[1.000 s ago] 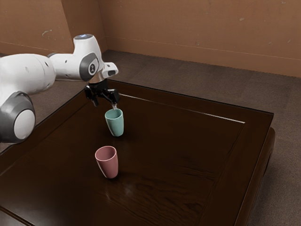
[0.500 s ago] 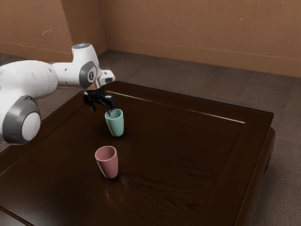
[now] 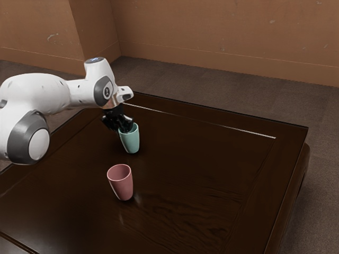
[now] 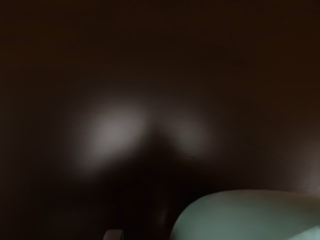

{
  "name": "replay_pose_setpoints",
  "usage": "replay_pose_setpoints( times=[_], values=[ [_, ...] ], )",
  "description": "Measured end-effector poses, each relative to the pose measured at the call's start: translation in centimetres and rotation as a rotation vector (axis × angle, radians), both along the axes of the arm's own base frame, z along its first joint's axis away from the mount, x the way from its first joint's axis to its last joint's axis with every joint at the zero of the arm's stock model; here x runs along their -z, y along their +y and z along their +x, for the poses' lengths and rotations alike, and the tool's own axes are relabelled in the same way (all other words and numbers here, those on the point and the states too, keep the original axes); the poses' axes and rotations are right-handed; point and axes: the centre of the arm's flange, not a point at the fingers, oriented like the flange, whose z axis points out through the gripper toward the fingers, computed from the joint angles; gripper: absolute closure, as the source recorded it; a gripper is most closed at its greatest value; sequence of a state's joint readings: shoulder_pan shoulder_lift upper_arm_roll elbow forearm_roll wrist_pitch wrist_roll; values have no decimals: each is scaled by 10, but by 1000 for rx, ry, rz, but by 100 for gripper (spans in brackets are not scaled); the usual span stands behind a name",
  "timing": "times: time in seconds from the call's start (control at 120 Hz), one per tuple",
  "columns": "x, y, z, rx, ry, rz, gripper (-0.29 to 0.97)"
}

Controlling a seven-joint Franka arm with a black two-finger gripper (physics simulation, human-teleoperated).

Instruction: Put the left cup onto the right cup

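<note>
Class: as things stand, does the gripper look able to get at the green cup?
Probably yes: the gripper sits at the rim of the green cup, and the pink cup stands apart, so nothing seems in the way.

No readable text, label, brand, number or sign appears on any surface in either the exterior or wrist view.

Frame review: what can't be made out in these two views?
- Whether the gripper grips the teal cup: exterior view, the dark hand covers the rim there.
- The teal cup's shape: wrist view, blurred and cut off by the picture's edge.
- The pink cup, its inside bottom: exterior view, hidden by its own wall.
</note>
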State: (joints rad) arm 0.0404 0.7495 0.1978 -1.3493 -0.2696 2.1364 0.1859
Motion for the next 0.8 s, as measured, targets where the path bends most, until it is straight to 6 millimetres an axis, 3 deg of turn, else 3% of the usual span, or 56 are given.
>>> replay_pose_setpoints(
  times=[0.192,0.45,0.533,0.6,0.8],
  values=[
    [-3,-6,2,4,-8,-8,73],
    [-15,-11,4,15,-20,-2,77],
    [-39,-18,3,32,-38,10,77],
    [-69,-29,-3,55,-51,20,78],
    [-155,-62,-53,104,-38,-8,78]
  ],
)
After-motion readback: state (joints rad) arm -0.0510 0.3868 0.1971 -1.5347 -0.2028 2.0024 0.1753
